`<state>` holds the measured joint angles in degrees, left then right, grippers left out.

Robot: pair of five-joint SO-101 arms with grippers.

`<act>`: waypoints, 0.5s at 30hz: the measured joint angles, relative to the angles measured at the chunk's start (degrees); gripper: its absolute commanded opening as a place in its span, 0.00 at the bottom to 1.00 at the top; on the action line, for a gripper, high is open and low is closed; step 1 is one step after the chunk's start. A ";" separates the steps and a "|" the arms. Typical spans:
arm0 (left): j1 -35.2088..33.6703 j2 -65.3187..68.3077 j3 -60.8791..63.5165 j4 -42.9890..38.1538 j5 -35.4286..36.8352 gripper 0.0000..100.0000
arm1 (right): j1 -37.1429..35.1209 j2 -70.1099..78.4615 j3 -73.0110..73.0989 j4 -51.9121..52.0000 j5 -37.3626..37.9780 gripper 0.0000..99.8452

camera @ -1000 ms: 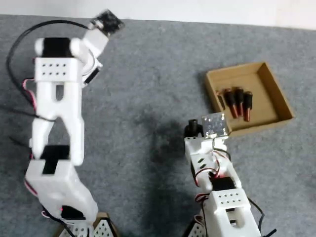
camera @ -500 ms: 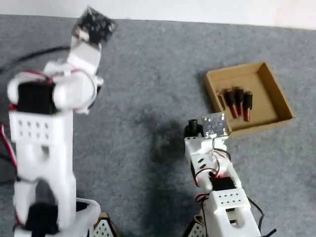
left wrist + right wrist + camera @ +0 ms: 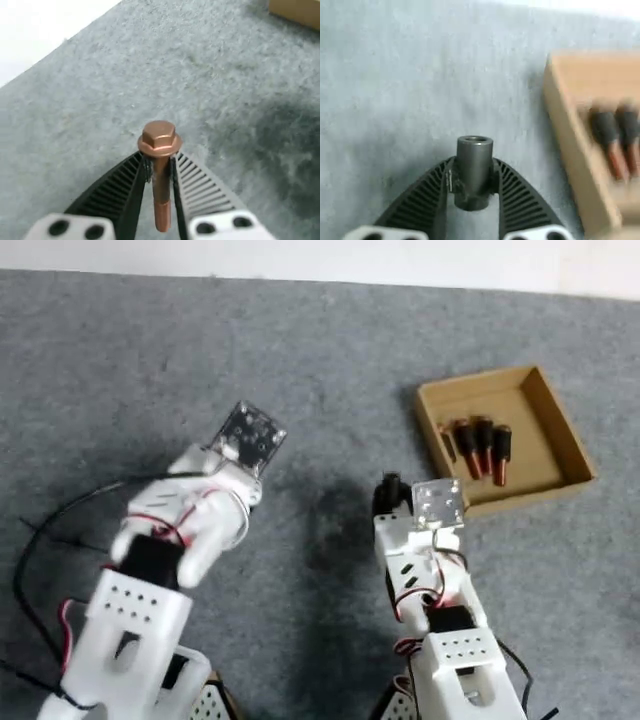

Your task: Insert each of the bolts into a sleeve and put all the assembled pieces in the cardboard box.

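- Surface: grey felt. Do the mating in the air over the bare patch between the two arms, so a dropped part lands in reach.
- Left arm: it sits just left of the right arm. My read is that only one arm should travel while the other holds steady.
- Cardboard box: it lies to the right of the right arm, with several assembled pieces lying side by side inside. Keep wrists clear of its near wall during the join.
- Sleeve: the right jaws pinch its lower body and the open bore faces outward. The bore must stay unobstructed and square to the bolt.
- Bolt: the left jaws pinch its shank and the hex head sticks out past the tips. The bare end points back toward the wrist, so it likely needs turning or a regrip before that end can enter the bore. Advance slowly, since tilt would jam it.
- Change, left arm: a second ago it was stretched toward the far left edge. It has folded back to the middle.
- Change, right arm and box: practically unmoved.
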<state>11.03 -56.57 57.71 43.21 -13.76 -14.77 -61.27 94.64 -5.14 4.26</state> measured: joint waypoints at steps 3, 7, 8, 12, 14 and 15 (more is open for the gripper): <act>1.05 -1.14 3.25 -4.75 5.01 0.01 | -1.32 -0.09 0.09 -1.93 0.00 0.00; 2.90 -1.67 5.80 -11.87 13.01 0.01 | -3.25 -0.18 0.09 -2.81 0.00 0.00; 3.60 -1.85 6.77 -13.89 14.51 0.01 | -3.43 -0.18 0.09 -2.81 0.00 0.00; 6.68 -2.02 12.22 -23.30 16.26 0.01 | -3.43 -0.18 0.09 -2.81 0.00 0.00; 6.86 -2.02 15.47 -28.75 16.26 0.01 | -3.60 -0.18 0.09 -2.81 0.00 0.00; 6.95 -2.02 17.05 -31.91 16.44 0.01 | -3.60 -0.18 0.09 -2.81 0.00 0.00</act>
<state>17.98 -58.59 74.77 11.30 2.68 -18.37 -61.45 94.73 -7.96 4.26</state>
